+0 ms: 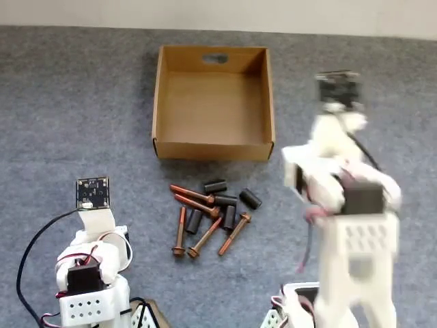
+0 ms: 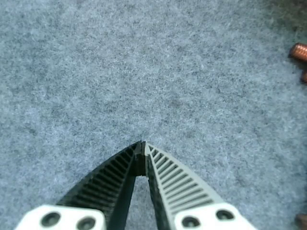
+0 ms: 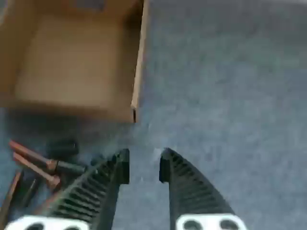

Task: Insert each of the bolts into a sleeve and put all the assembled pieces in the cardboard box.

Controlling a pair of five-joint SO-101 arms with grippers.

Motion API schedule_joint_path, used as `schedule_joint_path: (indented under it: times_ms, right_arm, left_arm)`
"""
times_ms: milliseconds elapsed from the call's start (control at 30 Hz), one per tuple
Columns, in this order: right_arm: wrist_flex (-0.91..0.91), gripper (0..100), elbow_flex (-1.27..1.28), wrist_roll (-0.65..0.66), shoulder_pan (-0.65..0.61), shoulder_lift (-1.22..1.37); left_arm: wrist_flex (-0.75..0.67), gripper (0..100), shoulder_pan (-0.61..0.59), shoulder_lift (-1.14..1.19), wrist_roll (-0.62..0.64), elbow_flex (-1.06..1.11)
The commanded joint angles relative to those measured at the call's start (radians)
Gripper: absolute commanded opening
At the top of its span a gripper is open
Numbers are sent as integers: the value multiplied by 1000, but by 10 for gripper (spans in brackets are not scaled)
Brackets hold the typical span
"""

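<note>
Grey felt covers the desk. Nearest, at the left, the left arm sits low and its jaws are pressed together with nothing between them, over bare felt, with a bolt end at the edge of its wrist view. Near right, the right arm stands raised, its jaws a little spread and empty, aimed at the felt between the pile and the near right corner of the box. In the middle is a loose pile of five copper bolts and five black sleeves, some touching or crossing, none mated as far as I can tell. Farther back is one cardboard box, open on top with nothing in it. Step: looks like the very start, first pick not yet made, zero of five assembled. The next move probably calls for the right jaws to open wider and come down on a piece at the pile's edge; the rightmost sleeve lies a bit apart and is likely the easiest. The left jaws would have to open for a bolt, then the bolt shank lined up with the sleeve bore.
</note>
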Motion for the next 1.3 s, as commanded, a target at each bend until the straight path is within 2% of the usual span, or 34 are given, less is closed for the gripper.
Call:
schedule_joint_path:
  times_ms: [0, 233, 400, 567, 867, 1067, 1267]
  right_arm:
    - [62, 116, -36, 60, -113, 203]
    - [19, 118, -36, 216, -239, 522]
    - [-33, 221, -33, 245, -236, 605]
    - [-97, 220, 82, 330, -245, 559]
    - [-414, 219, 452, 371, -245, 314]
    - [-433, 219, 453, 373, -249, 369]
    - [-524, 219, 452, 368, -314, 501]
  left_arm:
    - [3, 7, 13, -10, -3, 16]
    - [3, 7, 13, -10, -3, 16]
    - [3, 7, 13, -10, -3, 16]
    - [3, 7, 13, -10, -3, 16]
    - [3, 7, 13, -10, -3, 16]
    - [3, 7, 13, -10, -3, 16]
    - [3, 7, 13, -10, -3, 16]
